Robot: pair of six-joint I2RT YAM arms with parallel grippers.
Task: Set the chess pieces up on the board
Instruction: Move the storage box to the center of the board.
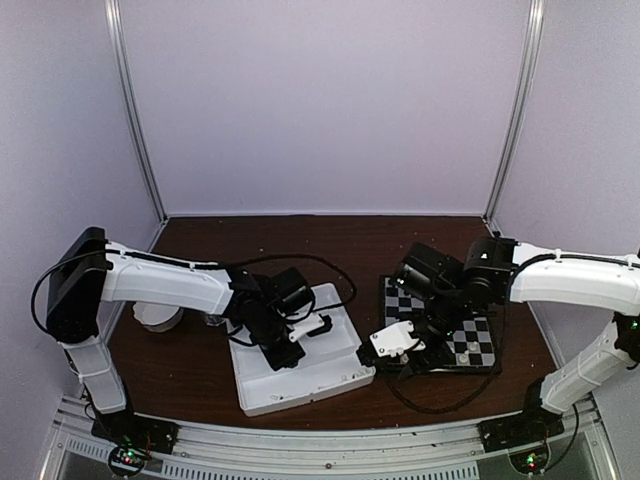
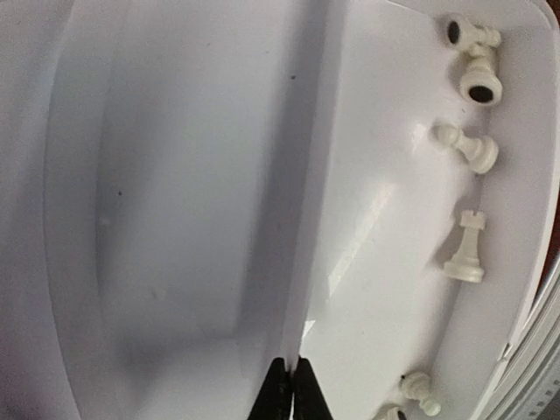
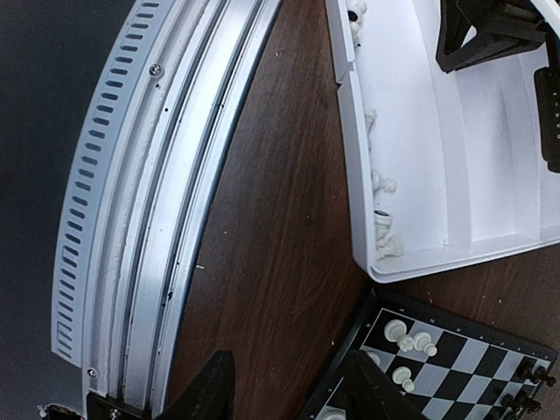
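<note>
The white tray [image 1: 330, 378] lies left of the board [image 1: 482, 345]. My left gripper [image 2: 291, 389] is inside the tray [image 2: 175, 219], shut on its thin dividing wall [image 2: 306, 219]. Several white chess pieces [image 2: 468, 249] lie along the tray's right compartment. My right gripper [image 3: 289, 394] is open and empty, well above the brown table at the board's near-left corner [image 3: 455, 367]. A few white pieces [image 3: 411, 337] stand on the board's near squares, and black pieces [image 3: 525, 385] at its far edge. In the top view my left gripper [image 1: 300, 345] is over the tray and my right gripper [image 1: 395, 352] is by the board's left rim.
A slotted aluminium rail [image 3: 157, 175] runs along the table's near edge. Brown table [image 3: 280, 219] lies between rail, tray [image 3: 411, 131] and board. A white round object [image 1: 158, 316] sits under the left arm. A black cable [image 1: 430, 402] loops in front of the board.
</note>
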